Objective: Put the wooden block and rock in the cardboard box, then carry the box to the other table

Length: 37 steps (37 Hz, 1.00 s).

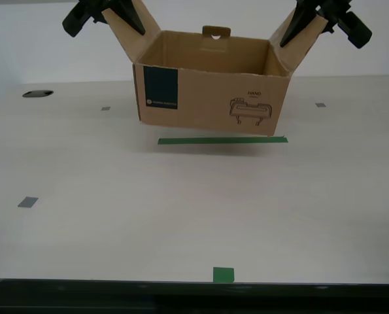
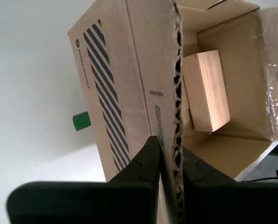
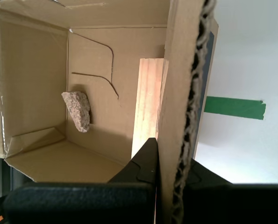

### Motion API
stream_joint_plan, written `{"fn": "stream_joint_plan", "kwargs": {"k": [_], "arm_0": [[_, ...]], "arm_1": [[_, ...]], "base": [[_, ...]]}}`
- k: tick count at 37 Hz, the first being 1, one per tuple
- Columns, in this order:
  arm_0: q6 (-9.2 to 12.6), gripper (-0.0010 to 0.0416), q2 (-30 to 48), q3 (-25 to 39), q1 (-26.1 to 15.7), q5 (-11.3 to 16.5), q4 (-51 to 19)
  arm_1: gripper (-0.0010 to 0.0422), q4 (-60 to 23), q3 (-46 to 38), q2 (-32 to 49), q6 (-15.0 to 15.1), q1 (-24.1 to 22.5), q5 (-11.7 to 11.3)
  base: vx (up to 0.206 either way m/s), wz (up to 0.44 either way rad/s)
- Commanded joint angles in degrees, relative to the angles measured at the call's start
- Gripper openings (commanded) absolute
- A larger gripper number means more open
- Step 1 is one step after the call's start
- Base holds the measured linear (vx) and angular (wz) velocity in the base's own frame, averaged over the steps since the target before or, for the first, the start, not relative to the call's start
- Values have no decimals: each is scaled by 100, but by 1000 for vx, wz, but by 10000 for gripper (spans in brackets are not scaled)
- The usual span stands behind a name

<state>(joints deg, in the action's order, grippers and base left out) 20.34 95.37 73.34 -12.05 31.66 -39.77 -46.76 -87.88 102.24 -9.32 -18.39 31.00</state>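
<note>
Two claws: both are clamped on the box's side flaps, one each, and carry the box between them
First claw (image 3: 169, 154): jaws nearly closed, pinching the edge of the flap at the exterior view's left, on the teal-label side
Second claw (image 2: 169, 145): jaws nearly closed too, pinching the flap at the exterior view's right, above the striped side wall
Box (image 1: 207, 98): upright and open, flaps splayed outward, front face toward the exterior camera; it hangs just behind the green strip (image 1: 222, 140); a shadow under its front edge suggests the base is clear of the table or barely touching, though that cannot be told for sure
Block (image 2: 206, 91): inside the box, lying on the floor of it, close to the wall under the first claw's flap
Rock (image 3: 77, 111): inside the box as well, apart from the block, nearer the opposite wall
Table (image 1: 181, 209): white top with green and grey tape marks, so it looks like the destination
Step in hand: loading appears done; the carry seems at its end, with the set-down left
Next move: probably lower both claws together and level, so that neither flap tears and the load does not slide, then open them once the base rests flat
</note>
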Motion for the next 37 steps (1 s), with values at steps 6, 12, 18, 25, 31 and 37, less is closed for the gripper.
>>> {"fn": "stream_joint_plan", "kwargs": {"k": [6,12,18,25,31,37], "arm_0": [[9,-1,-470,9,-4,46,-179],[28,-1,-732,9,0,46,-293],[50,-1,-802,0,0,44,-474],[39,-1,-804,33,0,42,-542],[35,-1,-804,50,0,42,-529],[15,-1,-804,48,0,39,-520]], "arm_1": [[-2,-33,-11,-179,-15,-11,120],[-2,-98,-9,-269,-22,-26,127],[-2,-216,-9,-374,-37,-85,203],[-2,-317,-4,-568,-109,-157,199],[-2,-310,162,-732,-188,-203,197],[-2,-98,564,-962,-415,-337,138]], "base": [[0,0],[0,0],[0,0],[-2,0],[-15,4],[-20,-6]]}}
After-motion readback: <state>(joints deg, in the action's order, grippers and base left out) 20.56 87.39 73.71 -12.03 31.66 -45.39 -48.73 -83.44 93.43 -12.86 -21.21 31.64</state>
